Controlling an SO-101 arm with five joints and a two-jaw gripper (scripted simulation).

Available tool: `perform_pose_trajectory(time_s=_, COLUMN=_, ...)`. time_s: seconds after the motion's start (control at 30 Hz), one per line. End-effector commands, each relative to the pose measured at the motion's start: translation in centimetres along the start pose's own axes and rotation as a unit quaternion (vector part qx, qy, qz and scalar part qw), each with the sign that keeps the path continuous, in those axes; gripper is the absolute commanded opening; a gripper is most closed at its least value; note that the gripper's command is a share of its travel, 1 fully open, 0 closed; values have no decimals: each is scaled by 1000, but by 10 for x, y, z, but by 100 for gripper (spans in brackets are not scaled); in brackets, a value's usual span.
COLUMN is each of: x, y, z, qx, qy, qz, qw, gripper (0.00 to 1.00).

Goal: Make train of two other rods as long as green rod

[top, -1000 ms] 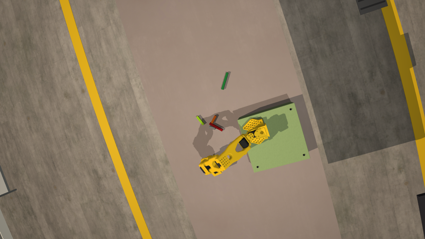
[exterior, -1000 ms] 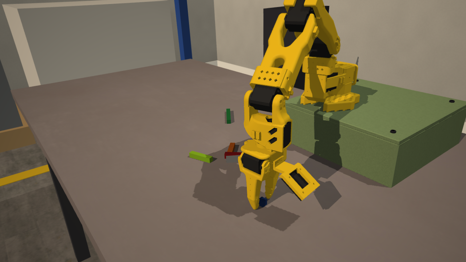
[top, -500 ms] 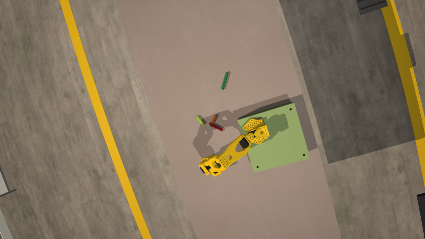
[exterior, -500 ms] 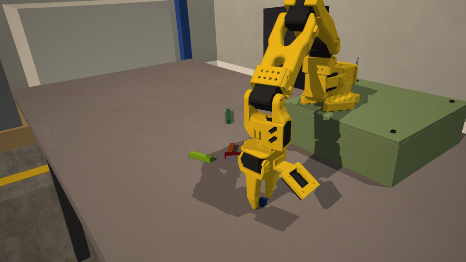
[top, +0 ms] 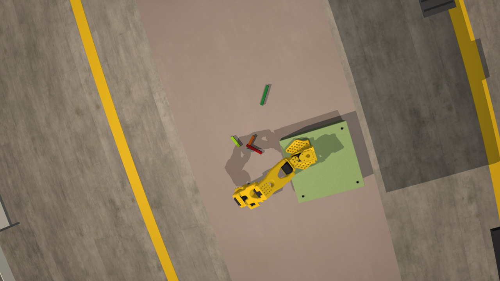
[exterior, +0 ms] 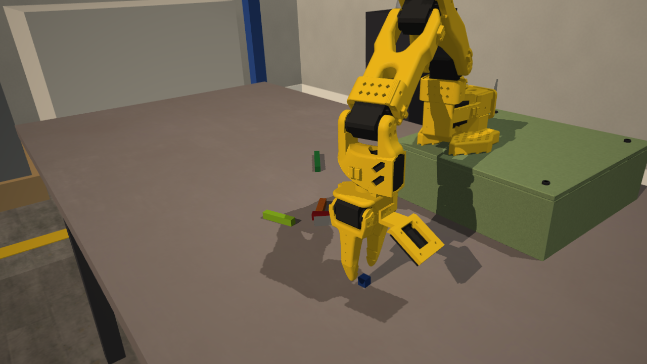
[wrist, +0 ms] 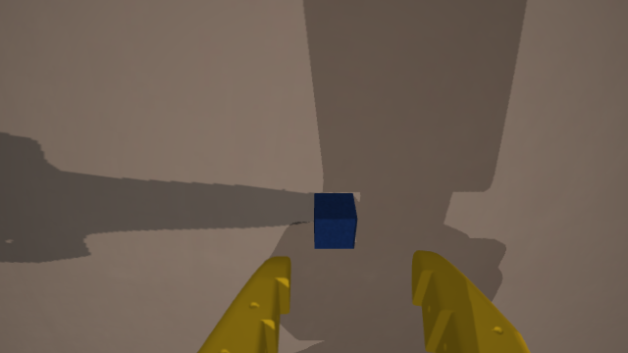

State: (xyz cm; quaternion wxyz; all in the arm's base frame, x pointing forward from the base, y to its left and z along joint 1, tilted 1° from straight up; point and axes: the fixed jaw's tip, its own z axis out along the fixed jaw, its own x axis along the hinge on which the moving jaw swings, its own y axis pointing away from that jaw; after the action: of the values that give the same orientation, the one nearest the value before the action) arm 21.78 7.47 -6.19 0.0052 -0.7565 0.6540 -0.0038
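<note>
Holding: nothing — tool (top: 249, 197) (exterior: 361, 271) (wrist: 351, 258) has its fingers partly apart, a modest gap between the tips.
Tool pose: pointing down, low over the desk (top: 216, 52) (exterior: 181, 158) (wrist: 147, 74); top view hides the fingertips.
Blue rod (top: 248, 184) (exterior: 364, 280) (wrist: 335, 221): small cube shape, just ahead of the fingertips in the wrist view, no finger on it there. Nearly all hidden under the tool in the top view.
Red rod (top: 254, 149) (exterior: 319, 214): near the middle of the group, partly behind the tool in the exterior view. Can't tell if it's fully flat.
Orange rod (top: 251, 140) (exterior: 321, 205): one end at or almost at the red rod, close to red's end, set at a sharp angle to it — not in line.
Grey patch (exterior: 322, 220): right by the red rod, too hidden to say what it is.
Lime rod (top: 235, 141) (exterior: 278, 218): flat, near the red and orange rods, apart from both.
Green rod (top: 264, 95) (exterior: 317, 161): flat, well apart from the others.
Train: blue and red not joined; blue sits well away from red.
Arm (top: 276, 178) (exterior: 398, 58): yellow, mounted on the green box (top: 332, 164) (exterior: 497, 217).
</note>
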Motion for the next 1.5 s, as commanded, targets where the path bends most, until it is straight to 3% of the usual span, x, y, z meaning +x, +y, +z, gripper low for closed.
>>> perform_pose_trajectory(time_s=0.0, x=-2, y=2, z=-5, qx=-2, qy=0, qz=1, qw=1000, gripper=17)
perform_pose_trajectory(time_s=0.57, x=-2, y=2, z=-10, qx=-2, qy=0, qz=1, qw=1000, gripper=17)
perform_pose_trajectory(time_s=1.07, x=-2, y=1, z=-34, qx=-2, qy=0, qz=1, qw=1000, gripper=17)
perform_pose_trajectory(time_s=1.47, x=-2, y=1, z=-37, qx=-2, qy=0, qz=1, qw=1000, gripper=17)
